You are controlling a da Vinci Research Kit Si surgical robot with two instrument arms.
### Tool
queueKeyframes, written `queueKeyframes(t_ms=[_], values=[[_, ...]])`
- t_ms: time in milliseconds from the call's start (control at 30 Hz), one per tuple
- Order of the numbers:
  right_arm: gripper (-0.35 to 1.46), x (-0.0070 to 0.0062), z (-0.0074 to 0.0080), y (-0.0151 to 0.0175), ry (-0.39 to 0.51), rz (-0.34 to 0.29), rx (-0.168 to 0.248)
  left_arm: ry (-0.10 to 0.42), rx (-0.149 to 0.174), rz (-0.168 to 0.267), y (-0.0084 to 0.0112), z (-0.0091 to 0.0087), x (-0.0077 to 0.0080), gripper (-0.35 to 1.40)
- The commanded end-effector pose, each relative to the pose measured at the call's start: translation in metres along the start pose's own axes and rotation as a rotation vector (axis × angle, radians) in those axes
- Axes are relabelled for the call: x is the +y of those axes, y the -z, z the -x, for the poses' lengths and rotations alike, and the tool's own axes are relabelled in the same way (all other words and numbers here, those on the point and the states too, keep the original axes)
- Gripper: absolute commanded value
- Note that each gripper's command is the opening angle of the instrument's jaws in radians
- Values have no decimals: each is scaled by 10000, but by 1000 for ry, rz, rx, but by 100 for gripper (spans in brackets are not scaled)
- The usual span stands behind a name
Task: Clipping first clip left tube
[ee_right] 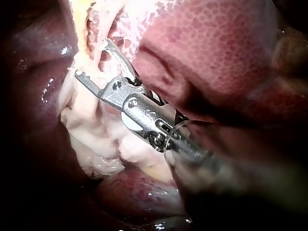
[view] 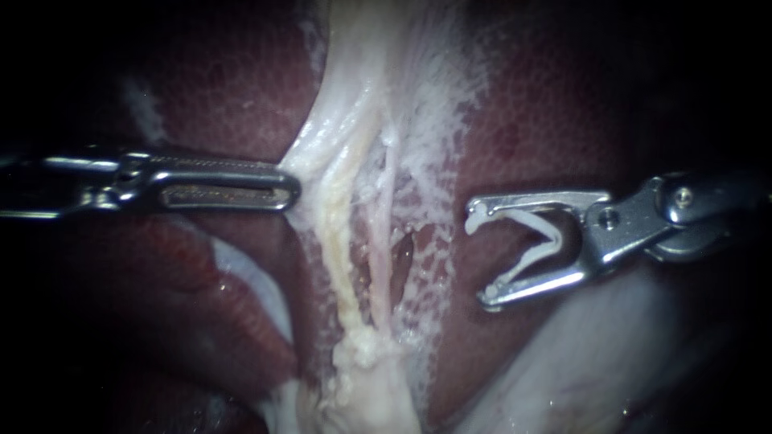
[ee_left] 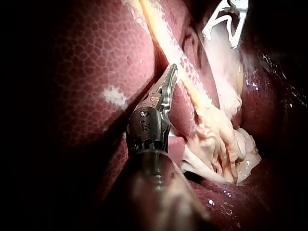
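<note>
Alignment matters: my left instrument (view: pixel 288 190) is gripping pale tissue (view: pixel 326 153), and I am aiming my right instrument (view: pixel 481 258), wide jaws holding a clip (view: pixel 537 241), squarely across the left tube (view: pixel 339 249).

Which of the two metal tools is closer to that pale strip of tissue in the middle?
Left. The left instrument grips the pale tissue at its edge; the right instrument, carrying a clip, stands apart over the liver.
</note>
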Motion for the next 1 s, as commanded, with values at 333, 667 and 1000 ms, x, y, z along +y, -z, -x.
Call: queueKeyframes(t_ms=[333,667,1000], values=[[56,-8,21,-46,-20,-25,-3,1,-1,3,1,2,-6,-35],[56,-16,47,-92,-36,-32,-10,-3,-5,6,3,4,-14,-35],[56,-16,60,-115,-43,-25,-14,-2,-6,12,5,6,-21,-35]])
